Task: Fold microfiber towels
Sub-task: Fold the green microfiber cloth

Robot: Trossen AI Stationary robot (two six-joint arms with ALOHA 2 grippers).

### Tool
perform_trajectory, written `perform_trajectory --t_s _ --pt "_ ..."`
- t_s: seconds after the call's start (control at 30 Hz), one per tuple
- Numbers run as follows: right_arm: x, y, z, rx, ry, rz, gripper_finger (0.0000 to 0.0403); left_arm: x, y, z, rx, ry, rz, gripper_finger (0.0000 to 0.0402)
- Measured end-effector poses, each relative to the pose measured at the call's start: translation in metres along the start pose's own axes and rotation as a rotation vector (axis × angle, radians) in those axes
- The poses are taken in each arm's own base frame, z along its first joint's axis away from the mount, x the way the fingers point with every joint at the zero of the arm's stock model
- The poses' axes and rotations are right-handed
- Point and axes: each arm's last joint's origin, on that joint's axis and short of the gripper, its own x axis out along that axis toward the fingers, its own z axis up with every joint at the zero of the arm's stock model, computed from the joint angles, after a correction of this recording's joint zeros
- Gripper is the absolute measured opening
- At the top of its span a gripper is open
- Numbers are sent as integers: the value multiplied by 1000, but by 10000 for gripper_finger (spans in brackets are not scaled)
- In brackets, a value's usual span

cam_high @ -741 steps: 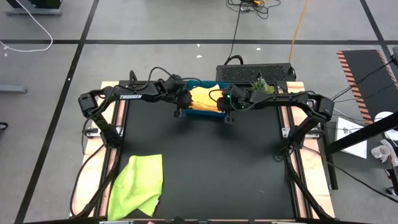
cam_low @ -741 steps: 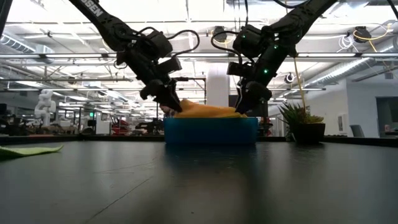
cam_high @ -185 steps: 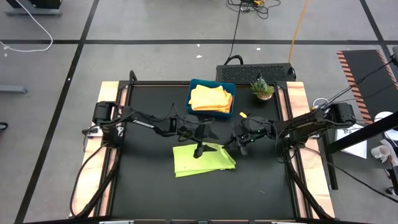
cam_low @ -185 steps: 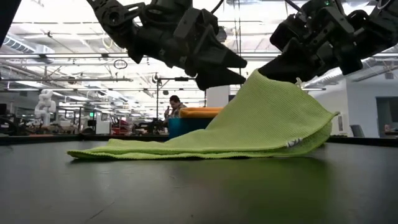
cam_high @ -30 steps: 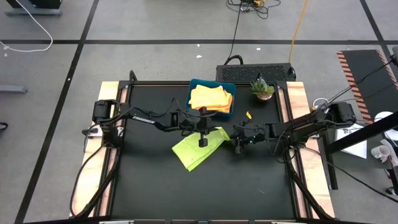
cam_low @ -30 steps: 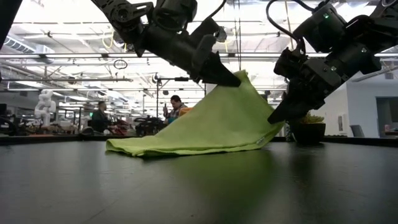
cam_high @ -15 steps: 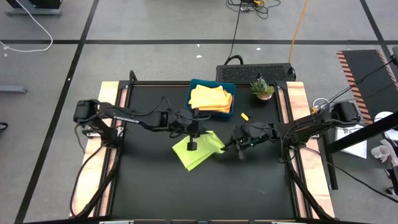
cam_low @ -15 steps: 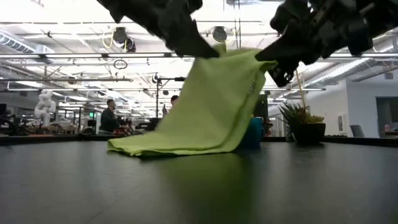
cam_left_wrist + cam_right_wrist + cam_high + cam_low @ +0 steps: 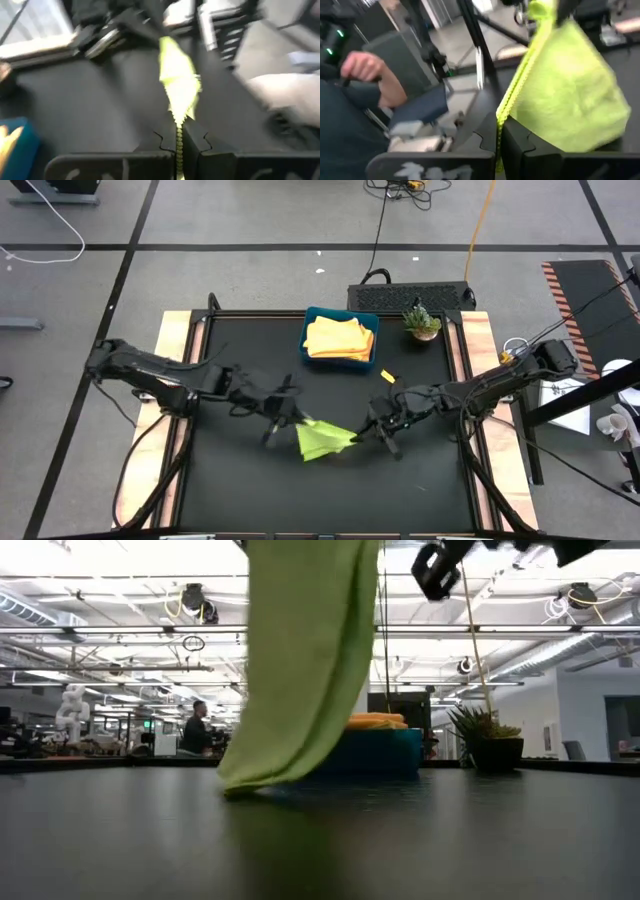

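Tools, left point(image 9: 178, 142) and right point(image 9: 498, 140), apparently both pinch hanging lime towel point(image 9: 322, 439).

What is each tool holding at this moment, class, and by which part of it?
Both hold the lime green towel, lifted above the table. The left tool pinches one edge; the right tool pinches the opposite edge.
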Motion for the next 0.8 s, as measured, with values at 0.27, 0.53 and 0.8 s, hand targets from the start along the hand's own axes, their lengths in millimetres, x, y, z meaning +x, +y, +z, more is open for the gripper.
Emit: perform_trajectory --t_s 0.27,0.53,0.8 --pt "1 16 15 12 -80 156 0 -25 -45 20 4 -152 -71 3" --pt "-1 0 6 98 42 104 0 -3 -27 7 -112 -43 -34 5" --pt "-9 -35 -6 151 171 -157 0 32 28 -21 -207 107 79 8"
